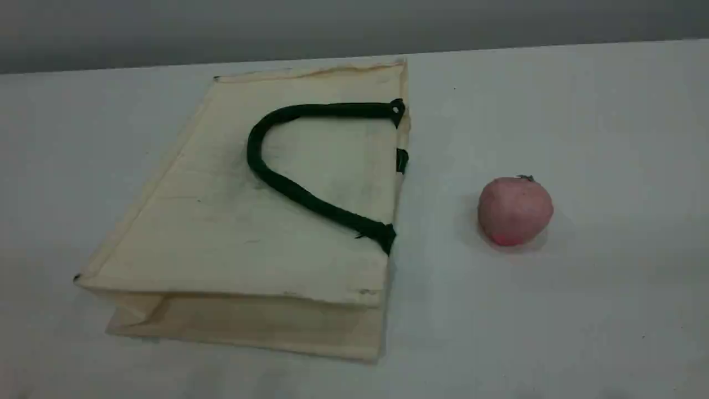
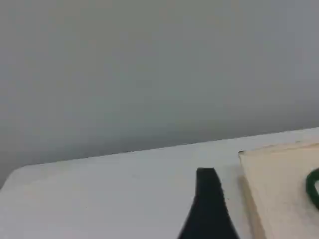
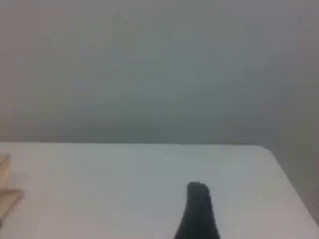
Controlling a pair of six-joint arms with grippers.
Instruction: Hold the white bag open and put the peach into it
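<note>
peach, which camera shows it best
The scene view: the peach sits whole and unobstructed on the table, right of the white bag. Neither wrist view shows it at all.

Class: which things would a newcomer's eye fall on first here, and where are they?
The large white bag lies flat on the left of the table, its dark green handle looped across its top face. The small pink-red peach sits alone to its right, clear of it.

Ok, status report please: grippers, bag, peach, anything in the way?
Left gripper, right gripper open, holding nothing. White bag lying flat, closed. Peach right of it, apart. Nothing between them.
</note>
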